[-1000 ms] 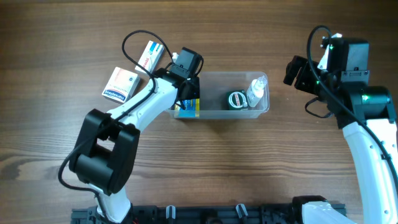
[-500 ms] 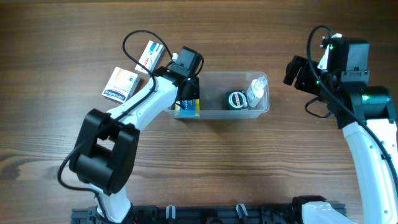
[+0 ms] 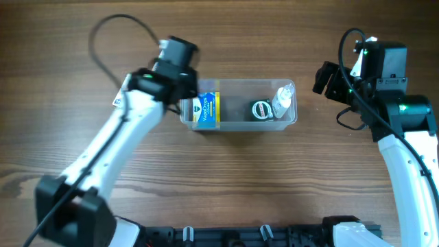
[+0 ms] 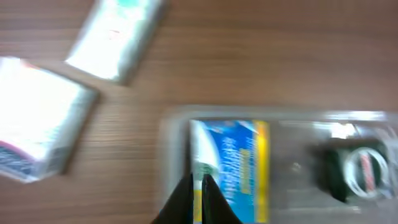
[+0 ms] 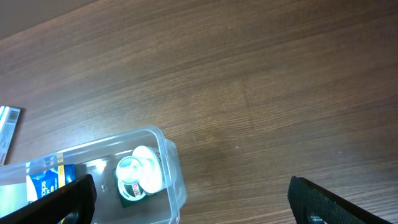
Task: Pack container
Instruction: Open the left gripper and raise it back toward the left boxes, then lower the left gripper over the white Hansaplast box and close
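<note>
At the middle of the wooden surface [image 3: 274, 178]: one clear rectangular container [image 3: 236, 88], long side running left to right. Contents, left to right: one blue-and-yellow box [image 3: 206, 110], lying flat at the left end, white lettering that seems to read "VapoDrops"; one round black item [image 3: 261, 110] with a white-and-red label, writing too small to read; one white bottle [image 3: 282, 98] with a clear cap, lying at the right end. Outside the container, on the surface to its left: two white boxes [image 4: 37, 127] and [image 4: 115, 37], print blurred and unreadable. Left fingers [image 4: 186, 202]: clenched together, nothing seen between them, poised above the blue-and-yellow box at the container's left end. Right fingers [image 5: 65, 199]: released, spread wide, held above bare surface to the right of the container, apart from it.
</note>
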